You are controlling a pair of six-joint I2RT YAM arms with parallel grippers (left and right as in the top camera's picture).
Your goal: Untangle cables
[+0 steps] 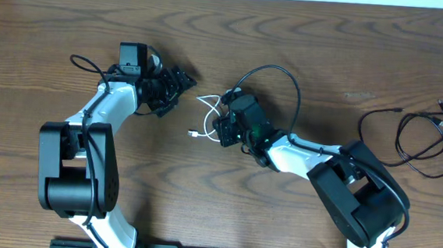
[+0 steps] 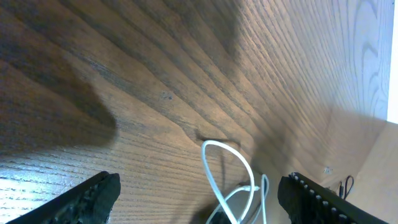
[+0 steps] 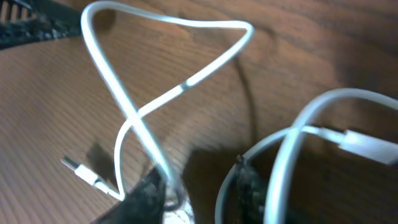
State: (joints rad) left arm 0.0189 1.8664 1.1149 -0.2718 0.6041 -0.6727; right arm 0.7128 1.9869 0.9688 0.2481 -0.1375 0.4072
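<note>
Loops of white cable (image 3: 186,84) lie mid-table (image 1: 306,36) under your right gripper (image 1: 219,128). Strands run between its fingers, but you cannot tell whether they are clamped. Just beyond on the left, your left gripper (image 1: 178,94) stands with jaws wide apart. The black cable (image 1: 399,140) lies well apart at the right edge.

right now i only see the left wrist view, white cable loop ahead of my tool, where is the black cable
Observer: The black cable lies far off on the right of the table, apart from the white cable.
Operator: is the right tool on the white one
Observer: It is right at it, a strand running between its fingers; gripped or not, I cannot tell.
Operator: any plug loose
Observer: One plug end lies on the table beside the right tool, on your side.
</note>
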